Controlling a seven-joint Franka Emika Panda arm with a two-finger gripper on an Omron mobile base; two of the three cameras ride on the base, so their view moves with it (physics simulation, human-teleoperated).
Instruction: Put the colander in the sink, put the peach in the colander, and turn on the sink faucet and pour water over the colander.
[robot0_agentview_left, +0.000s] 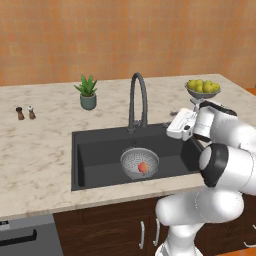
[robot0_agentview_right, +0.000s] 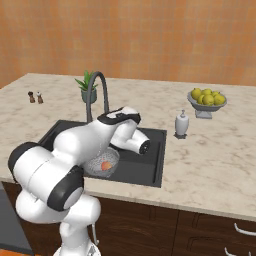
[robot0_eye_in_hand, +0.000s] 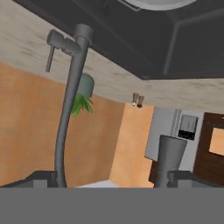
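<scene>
Overhead, nothing much is showing but a plain orange wall (robot0_agentview_left: 125, 35) running behind a pale marbled bench (robot0_agentview_left: 40, 150), with dark wood cabinets (robot0_agentview_right: 200, 225) sitting under it. Set into the bench is the dark sink (robot0_agentview_left: 95, 150), and the colander (robot0_agentview_left: 139, 162) is sitting on its floor toward the front, with the peach (robot0_agentview_left: 143, 167) lying inside it. The faucet (robot0_agentview_left: 138, 100) is standing at the back edge of the sink, its spout arching forward over the basin. On the bench behind the sink a small potted plant (robot0_agentview_left: 87, 92) is standing to the left of the faucet, two little shakers (robot0_agentview_left: 25, 113) are standing further left, a bowl of yellow-green fruit (robot0_agentview_left: 202, 88) is sitting far right, and a white soap bottle (robot0_agentview_right: 181, 124) is standing just right of the sink.

The arm (robot0_agentview_right: 75, 150) is bending over the right side of the sink, its hand turned sideways toward the faucet. In the hand view the jaws are standing wide apart, gripping nothing, with the faucet's neck (robot0_eye_in_hand: 70, 100) running just beside one fingertip (robot0_eye_in_hand: 169, 158) is the other, out on the far side; the small side lever (robot0_eye_in_hand: 54, 46) is sticking out near the faucet's base.
</scene>
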